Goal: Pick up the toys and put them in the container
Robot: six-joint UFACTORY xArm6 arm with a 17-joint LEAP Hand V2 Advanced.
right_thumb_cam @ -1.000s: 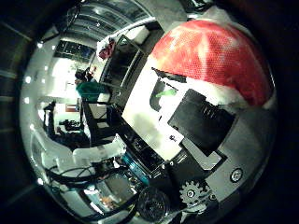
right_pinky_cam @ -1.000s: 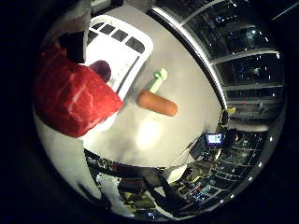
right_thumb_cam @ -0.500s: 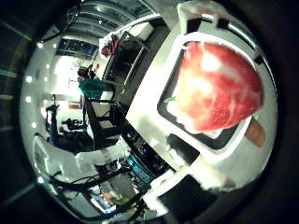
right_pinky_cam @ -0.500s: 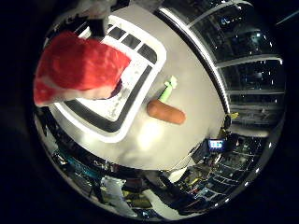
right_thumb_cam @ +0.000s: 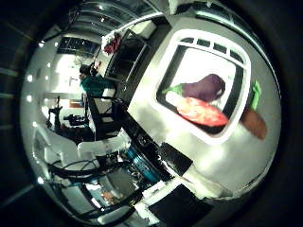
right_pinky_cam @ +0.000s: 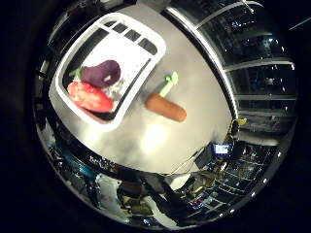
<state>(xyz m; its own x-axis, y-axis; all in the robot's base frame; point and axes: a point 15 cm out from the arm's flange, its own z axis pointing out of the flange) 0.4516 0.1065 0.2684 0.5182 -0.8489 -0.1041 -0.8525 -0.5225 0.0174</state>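
A white container point(right_pinky_cam: 146, 46) with a slotted rim sits on the worktop point(right_pinky_cam: 194, 131). Inside lie 2 toys touching: a purple eggplant point(right_pinky_cam: 102, 74) and a red steak point(right_pinky_cam: 90, 97). An orange-brown sausage and a green vegetable lie on the worktop just beside the container.

Grey table point(right_pinky_cam: 194, 102) is carrying three things directly. White container point(right_pinky_cam: 153, 48) with slotted rim is sitting flat toward one end. Orange-brown toy sausage and green toy vegetable are lying just beside the container's long wall, apart from it. Remaining tabletop is showing glare.
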